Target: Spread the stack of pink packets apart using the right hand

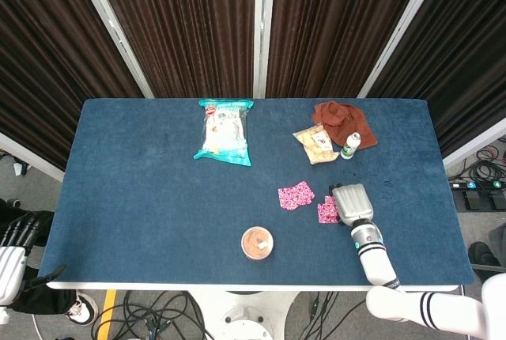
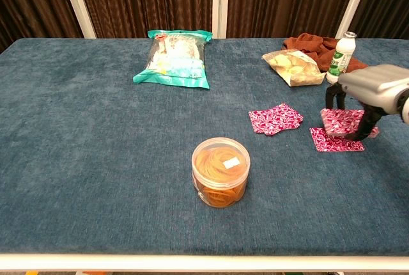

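My right hand (image 2: 374, 91) (image 1: 352, 202) hovers at the right side of the table and pinches one pink packet (image 2: 347, 121) between its dark fingers, holding it just above the table. Beneath and slightly nearer lies the rest of the pink stack (image 2: 333, 141) (image 1: 326, 212), flat on the blue cloth. Another pink packet (image 2: 275, 119) (image 1: 296, 195) lies apart to the left of it. My left hand (image 1: 19, 231) hangs off the table's left front corner, fingers apart and holding nothing.
A clear tub of rubber bands (image 2: 220, 171) stands near the front middle. A teal snack bag (image 2: 174, 58) lies at the back. A small snack bag (image 2: 294, 67), a white bottle (image 2: 339, 57) and a brown cloth (image 2: 316, 45) sit behind my right hand.
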You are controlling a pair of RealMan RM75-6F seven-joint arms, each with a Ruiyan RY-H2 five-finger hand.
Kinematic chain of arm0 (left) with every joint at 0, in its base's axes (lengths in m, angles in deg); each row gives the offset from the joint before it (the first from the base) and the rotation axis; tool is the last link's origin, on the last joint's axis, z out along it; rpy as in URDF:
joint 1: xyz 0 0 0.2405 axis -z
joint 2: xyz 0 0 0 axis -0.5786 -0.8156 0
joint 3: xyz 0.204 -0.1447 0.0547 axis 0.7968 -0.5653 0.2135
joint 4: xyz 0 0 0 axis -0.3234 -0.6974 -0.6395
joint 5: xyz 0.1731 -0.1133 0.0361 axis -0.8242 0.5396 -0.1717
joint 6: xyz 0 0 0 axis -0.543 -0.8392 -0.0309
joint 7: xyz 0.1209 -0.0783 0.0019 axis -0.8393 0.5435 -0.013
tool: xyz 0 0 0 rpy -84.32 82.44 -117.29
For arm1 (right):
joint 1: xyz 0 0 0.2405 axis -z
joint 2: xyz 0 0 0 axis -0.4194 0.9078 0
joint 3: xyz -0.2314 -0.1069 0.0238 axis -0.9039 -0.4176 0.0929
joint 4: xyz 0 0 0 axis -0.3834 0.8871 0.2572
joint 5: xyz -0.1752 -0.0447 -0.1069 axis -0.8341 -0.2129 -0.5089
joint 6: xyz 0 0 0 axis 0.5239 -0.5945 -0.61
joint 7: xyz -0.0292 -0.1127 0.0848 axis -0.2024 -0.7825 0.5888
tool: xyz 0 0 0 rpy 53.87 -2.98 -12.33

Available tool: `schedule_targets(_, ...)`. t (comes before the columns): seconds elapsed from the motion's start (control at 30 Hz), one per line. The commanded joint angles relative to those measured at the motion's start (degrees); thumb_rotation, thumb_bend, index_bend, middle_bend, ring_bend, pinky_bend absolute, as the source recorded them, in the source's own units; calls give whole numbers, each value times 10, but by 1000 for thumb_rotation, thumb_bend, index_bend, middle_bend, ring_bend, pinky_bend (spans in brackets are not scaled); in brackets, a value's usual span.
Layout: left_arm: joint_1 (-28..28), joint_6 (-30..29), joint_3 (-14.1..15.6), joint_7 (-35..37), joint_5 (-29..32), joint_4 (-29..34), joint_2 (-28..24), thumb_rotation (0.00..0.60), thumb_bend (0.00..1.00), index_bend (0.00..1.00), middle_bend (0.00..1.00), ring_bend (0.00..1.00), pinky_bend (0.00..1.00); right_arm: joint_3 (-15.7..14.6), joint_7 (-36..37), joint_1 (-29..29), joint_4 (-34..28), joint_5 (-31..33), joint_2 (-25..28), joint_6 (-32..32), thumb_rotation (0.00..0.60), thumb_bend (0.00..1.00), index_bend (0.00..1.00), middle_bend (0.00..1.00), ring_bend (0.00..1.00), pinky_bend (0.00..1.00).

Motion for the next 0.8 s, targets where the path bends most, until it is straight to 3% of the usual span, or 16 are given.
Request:
schedule_targets(0.03, 0, 1, 0, -1, 0, 0, 1, 600, 143, 111, 77, 0, 81, 0, 8, 8, -11, -5, 19, -8, 600, 164, 484, 443, 753, 822)
schedule_targets(0.27, 1, 2, 1, -4, -1, 0, 2, 600, 143, 111, 77, 0, 81, -15, 39, 34, -14, -8, 58, -3, 600, 165, 488, 447, 753, 822)
schedule_targets(0.8, 3, 8, 5, -14, -4, 0, 6, 600, 143, 111, 77, 0, 81, -86, 119, 119, 18, -108, 79, -5, 600, 165, 490, 454, 752, 822)
